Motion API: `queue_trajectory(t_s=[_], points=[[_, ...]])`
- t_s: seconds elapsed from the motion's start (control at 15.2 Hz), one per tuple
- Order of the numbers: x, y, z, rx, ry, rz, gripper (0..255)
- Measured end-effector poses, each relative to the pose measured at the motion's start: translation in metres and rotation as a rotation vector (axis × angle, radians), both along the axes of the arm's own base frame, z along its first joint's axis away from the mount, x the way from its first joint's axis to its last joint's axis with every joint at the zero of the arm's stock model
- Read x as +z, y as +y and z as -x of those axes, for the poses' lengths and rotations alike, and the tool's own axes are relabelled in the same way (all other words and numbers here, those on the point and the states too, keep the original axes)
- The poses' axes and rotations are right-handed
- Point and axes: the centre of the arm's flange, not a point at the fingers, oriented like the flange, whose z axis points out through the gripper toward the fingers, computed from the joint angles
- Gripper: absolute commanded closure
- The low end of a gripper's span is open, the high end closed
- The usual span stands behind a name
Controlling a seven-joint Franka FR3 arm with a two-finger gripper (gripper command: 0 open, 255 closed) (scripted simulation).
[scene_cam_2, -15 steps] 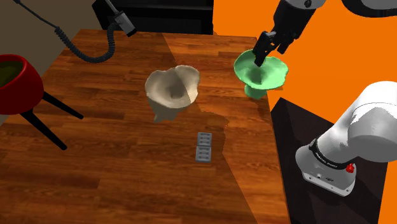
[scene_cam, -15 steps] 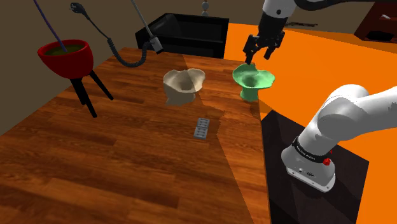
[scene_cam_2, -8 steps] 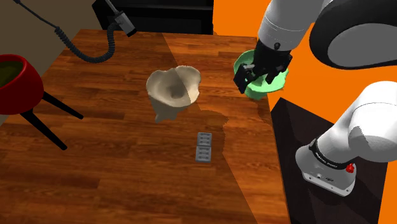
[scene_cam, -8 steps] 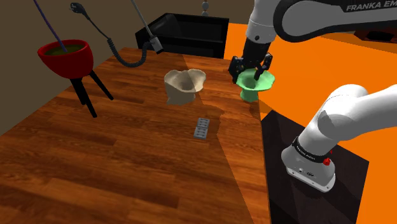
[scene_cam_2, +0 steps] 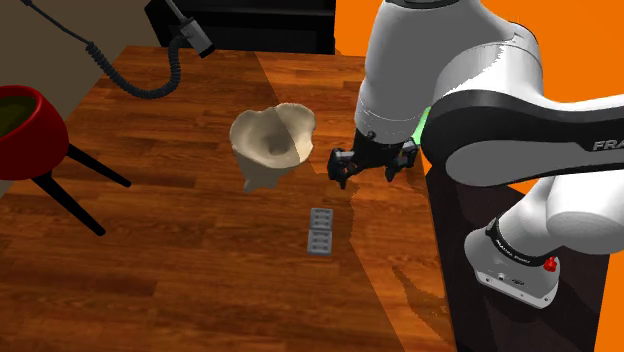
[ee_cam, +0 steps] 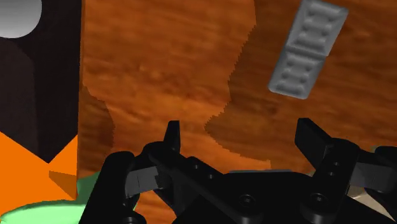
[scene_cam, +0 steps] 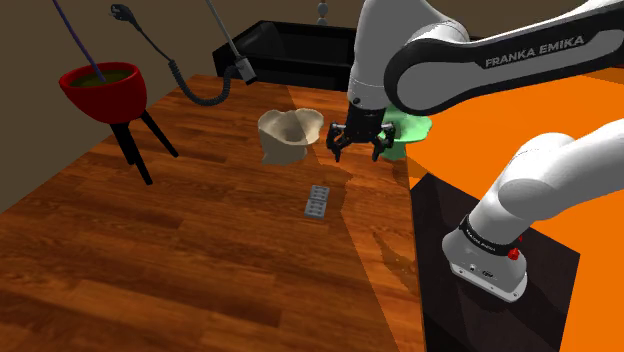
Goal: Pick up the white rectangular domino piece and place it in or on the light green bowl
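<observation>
Grey, not white, was how the domino piece (scene_cam: 318,201) rendered. It lay flat on the wooden table (scene_cam: 150,260), on the near side of the gripper (scene_cam: 358,145) and a touch to the shoulder view's left. I had the fingers (ee_cam: 311,141) spread wide with nothing between them, hanging above bare wood and apart from the piece.

From the wrist camera the domino piece (ee_cam: 307,48) sat ahead of the hand, off toward one finger and skewed to the finger line. So my call was to centre over it first, turn the wrist until the fingers straddled its narrow width, then drop straight down. It looked thin and low, so I judged the tips would need to come almost to the wood before closing, or they would skate over the top.

On to the containers. The light green bowl (scene_cam: 412,126) stood at the far right behind the arm, mostly covered, so I couldn't tell its contents. The beige bowl (scene_cam_2: 270,140), left of the gripper, looked empty. The red bowl (scene_cam: 102,88) on black legs, far left, held something dark green.
</observation>
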Motion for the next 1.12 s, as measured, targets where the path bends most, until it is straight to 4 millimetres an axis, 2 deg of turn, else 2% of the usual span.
queue_trajectory(t_s=[0.4, 0.59, 1.12], points=[[-0.046, 0.060, -0.024, -0.164, 0.022, -0.017, 0], [-0.063, 0.086, -0.040, -0.241, 0.032, -0.026, 0], [-0.109, 0.092, -0.039, -0.265, 0.036, -0.030, 0]])
